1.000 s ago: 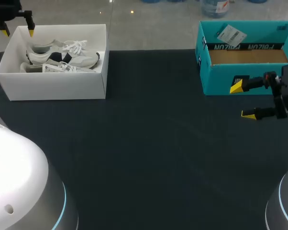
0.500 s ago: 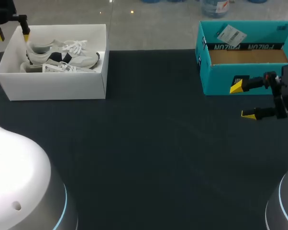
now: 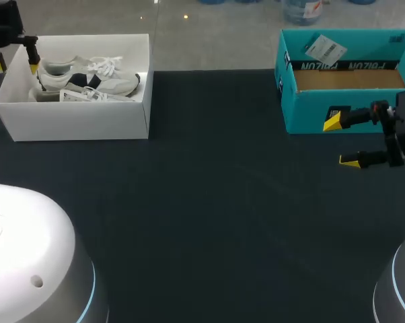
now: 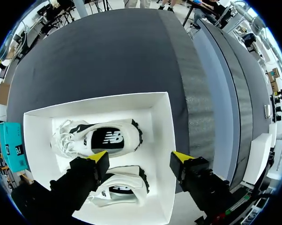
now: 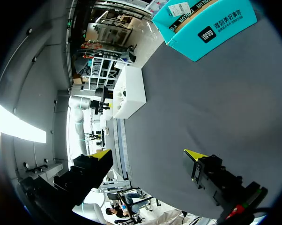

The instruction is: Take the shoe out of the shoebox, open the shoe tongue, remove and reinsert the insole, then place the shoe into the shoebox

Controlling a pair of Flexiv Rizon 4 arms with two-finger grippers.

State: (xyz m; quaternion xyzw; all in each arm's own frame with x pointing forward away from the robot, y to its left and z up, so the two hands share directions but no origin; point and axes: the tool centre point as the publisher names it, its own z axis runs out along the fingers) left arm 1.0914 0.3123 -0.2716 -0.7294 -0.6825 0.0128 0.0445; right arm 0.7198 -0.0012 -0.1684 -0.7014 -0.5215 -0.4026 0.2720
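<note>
A white shoebox (image 3: 78, 121) stands at the table's far left with a pair of white and grey sneakers (image 3: 88, 77) lying in it. My left gripper (image 3: 15, 66) hangs open over the box's left end, one fingertip outside the wall and one inside by the heels. In the left wrist view the gripper (image 4: 140, 157) is above the shoebox (image 4: 160, 140); one sneaker (image 4: 101, 138) lies ahead of the fingers, the other sneaker (image 4: 124, 185) between them. My right gripper (image 3: 342, 141) is open and empty at the right, well above the table. From the right wrist view its gripper (image 5: 148, 154) faces the distant shoebox (image 5: 129, 93).
A teal cardboard box (image 3: 344, 101) with a brown floor and a paper tag stands at the far right, just behind my right gripper; it also shows in the right wrist view as the teal box (image 5: 206, 26). Dark table cloth (image 3: 216, 202) spreads between the two boxes.
My left gripper has shifted nearer and slightly left at the shoebox's left end, and its fingers stand slightly closer together. The right arm has not moved.
</note>
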